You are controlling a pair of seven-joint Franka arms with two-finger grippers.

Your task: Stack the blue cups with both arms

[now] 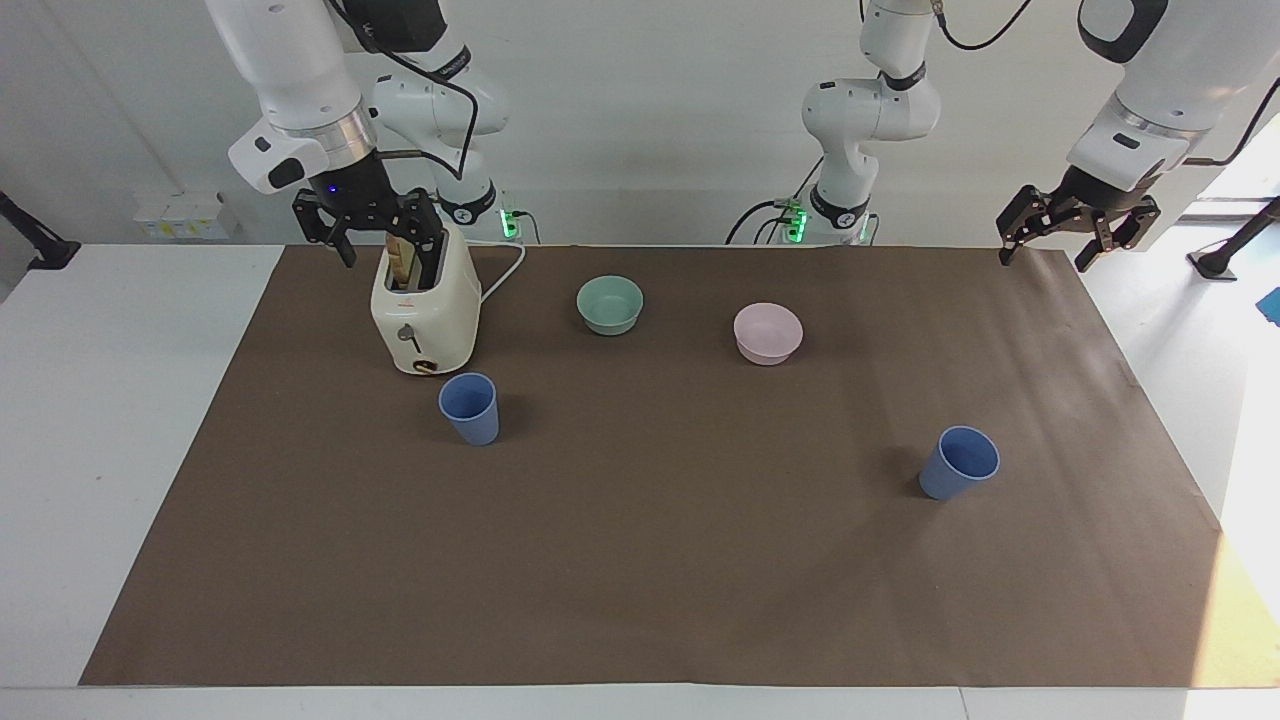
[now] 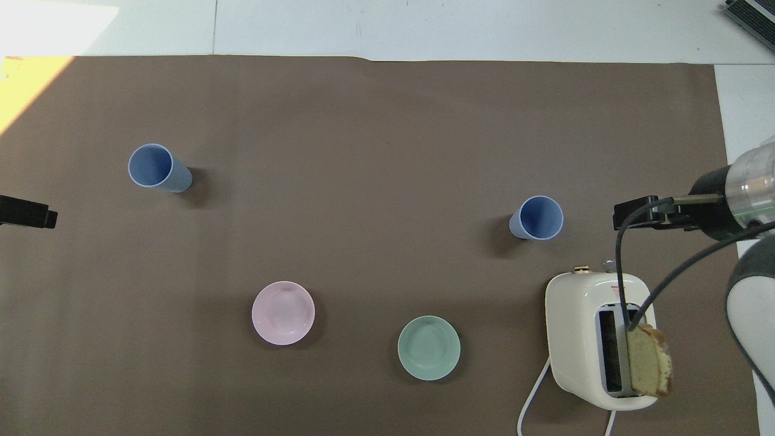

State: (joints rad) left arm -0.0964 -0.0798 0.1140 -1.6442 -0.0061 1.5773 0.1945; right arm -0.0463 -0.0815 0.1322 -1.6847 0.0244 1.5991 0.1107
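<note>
Two blue cups stand upright and apart on the brown mat. One cup [image 1: 468,408] [image 2: 536,218] is just beside the toaster, farther from the robots than it. The other cup [image 1: 960,462] [image 2: 157,168] stands toward the left arm's end. My right gripper [image 1: 385,242] [image 2: 636,213] hangs open and empty in the air over the toaster. My left gripper [image 1: 1043,260] [image 2: 27,212] hangs open and empty over the mat's corner at the left arm's end. It is well apart from the cup there.
A cream toaster [image 1: 425,315] [image 2: 581,327] with a bread slice [image 2: 648,363] in its slot stands toward the right arm's end, its cord trailing toward the robots. A mint-green bowl [image 1: 610,304] [image 2: 428,347] and a pale pink bowl [image 1: 768,333] [image 2: 283,313] sit nearer to the robots than the cups.
</note>
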